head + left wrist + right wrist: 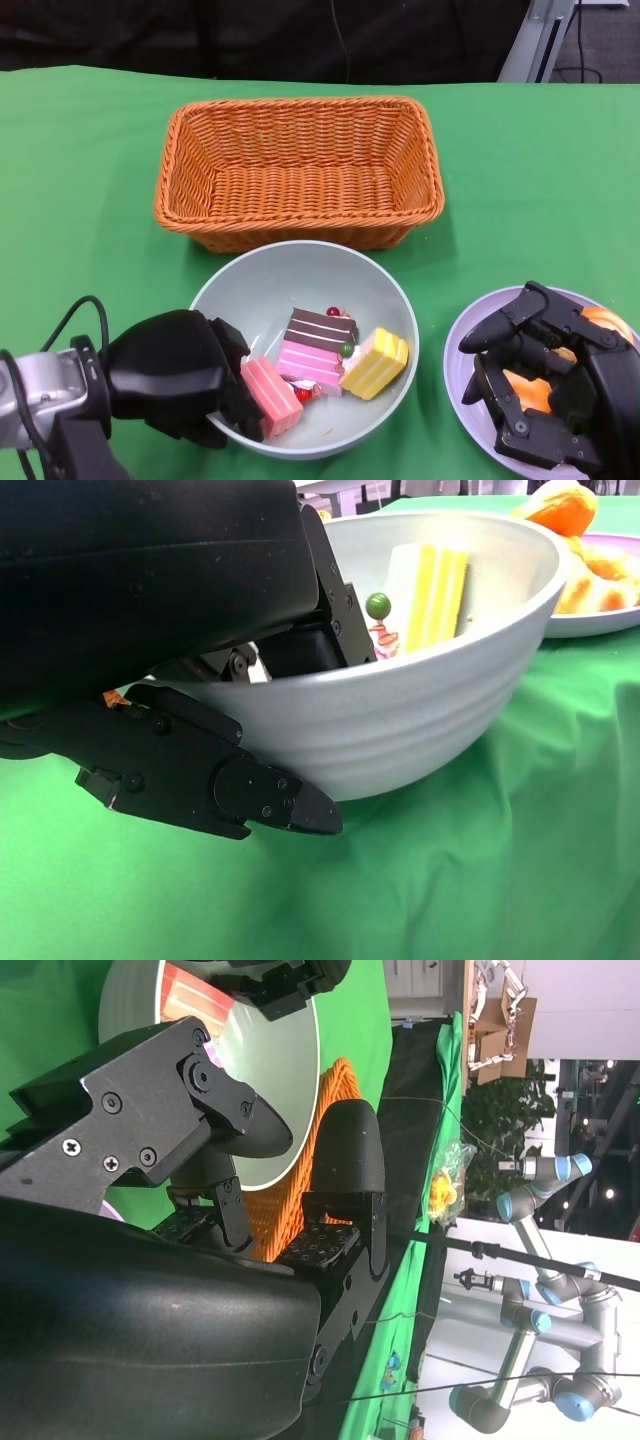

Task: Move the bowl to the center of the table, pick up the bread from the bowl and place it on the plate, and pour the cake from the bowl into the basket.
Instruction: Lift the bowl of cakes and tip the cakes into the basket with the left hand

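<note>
My left robot hand (185, 385) clamps the rim of the bowl (310, 275), fingers inside beside the cake slices (322, 362), ready to tip it toward the basket (298, 170) just beyond, while my right robot hand (555, 385) hovers over the bread (525, 392) on the plate (465, 330).

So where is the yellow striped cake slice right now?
In the head view, the yellow striped cake slice lies in the pale grey bowl, on its right side, beside the pink-and-brown slice.
</note>
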Controlling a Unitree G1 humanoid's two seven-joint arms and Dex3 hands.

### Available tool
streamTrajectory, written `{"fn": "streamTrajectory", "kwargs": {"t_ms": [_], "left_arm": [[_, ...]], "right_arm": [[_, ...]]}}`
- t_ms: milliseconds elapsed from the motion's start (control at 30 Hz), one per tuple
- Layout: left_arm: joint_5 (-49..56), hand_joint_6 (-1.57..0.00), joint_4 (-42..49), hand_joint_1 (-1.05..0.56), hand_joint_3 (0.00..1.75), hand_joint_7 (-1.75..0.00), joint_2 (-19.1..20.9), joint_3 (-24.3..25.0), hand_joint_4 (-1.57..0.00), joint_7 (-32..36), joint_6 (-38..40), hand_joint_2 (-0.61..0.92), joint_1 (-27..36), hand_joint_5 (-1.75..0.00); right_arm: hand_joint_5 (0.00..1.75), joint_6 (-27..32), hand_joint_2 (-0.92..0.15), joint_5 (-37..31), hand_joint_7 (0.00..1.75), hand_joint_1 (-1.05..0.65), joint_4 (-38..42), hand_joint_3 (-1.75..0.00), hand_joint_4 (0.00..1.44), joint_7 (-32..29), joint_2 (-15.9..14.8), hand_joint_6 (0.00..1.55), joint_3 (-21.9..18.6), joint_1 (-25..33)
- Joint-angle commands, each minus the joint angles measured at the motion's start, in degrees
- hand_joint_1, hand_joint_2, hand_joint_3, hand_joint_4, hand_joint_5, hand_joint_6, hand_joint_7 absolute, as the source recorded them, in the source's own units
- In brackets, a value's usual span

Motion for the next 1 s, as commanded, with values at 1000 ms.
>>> {"fn": "streamTrajectory", "kwargs": {"t_ms": [1000], "left_arm": [[-7.8,-0.67,-4.1,-0.29,0.27,-1.32,5.7,7.2,-0.70,19.2,-12.4,0.92,2.0,-1.69]], "right_arm": [[1.55,-1.7,-0.54,-2.4,1.31,-0.02,1.5,-1.15,0.73,-2.0,0.2,0.67,-0.1,-0.6]]}}
